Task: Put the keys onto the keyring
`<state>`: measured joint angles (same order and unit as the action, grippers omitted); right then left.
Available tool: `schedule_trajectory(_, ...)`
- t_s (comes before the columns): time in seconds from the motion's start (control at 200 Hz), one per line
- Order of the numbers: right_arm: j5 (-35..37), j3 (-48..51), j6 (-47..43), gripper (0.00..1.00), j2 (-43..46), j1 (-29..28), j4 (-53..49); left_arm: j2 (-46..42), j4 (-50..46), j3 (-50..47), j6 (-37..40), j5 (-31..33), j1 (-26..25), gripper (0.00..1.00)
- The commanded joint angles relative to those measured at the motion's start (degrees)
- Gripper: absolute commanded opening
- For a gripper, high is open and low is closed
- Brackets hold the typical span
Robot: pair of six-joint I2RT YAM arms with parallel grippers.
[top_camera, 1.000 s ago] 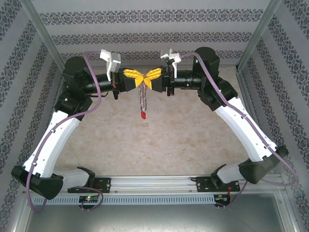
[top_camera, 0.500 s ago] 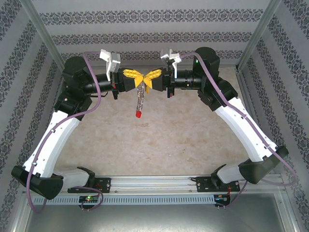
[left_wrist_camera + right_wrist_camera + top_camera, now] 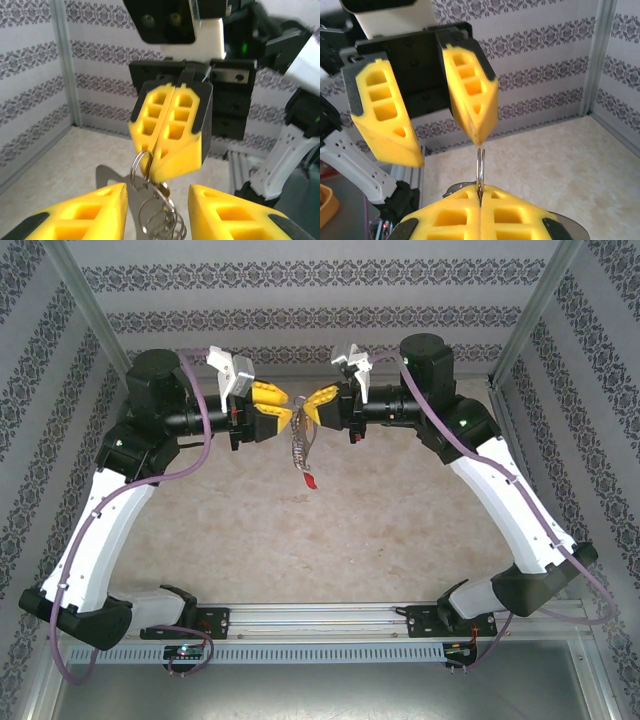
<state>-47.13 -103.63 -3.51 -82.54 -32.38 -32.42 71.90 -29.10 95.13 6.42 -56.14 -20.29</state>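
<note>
Above the beige bench (image 3: 400,520), both arms reach inward, wrists level and facing: right fingers (image 3: 320,404) pinch the hanging keyring (image 3: 300,443); left fingers (image 3: 270,420) spread apart, gripping nothing.

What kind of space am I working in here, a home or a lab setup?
Most likely a lab test booth, not a home: patterned backdrop walls inside a metal frame, a stone-look tabletop, and a mounting rail at its near edge.
</note>
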Motion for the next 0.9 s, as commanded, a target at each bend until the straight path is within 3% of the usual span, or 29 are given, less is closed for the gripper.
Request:
schedule_trajectory(0.0,2.50,-4.30,-7.44,0.00,-1.07,-0.20,-11.08,0.44,-12.57,3.42,10.79,4.12,-1.55,0.37)
schedule_trajectory(0.235,5.88,-10.98,-17.02,0.00,-4.92,-2.12,-26.03,1.75,-17.43,4.76,14.53,6.85,-3.90,0.40)
schedule_trajectory(0.894,6.87,-17.97,-23.96,0.00,-9.67,-5.88,-34.03,3.81,-21.54,4.10,17.49,8.92,-7.48,0.39)
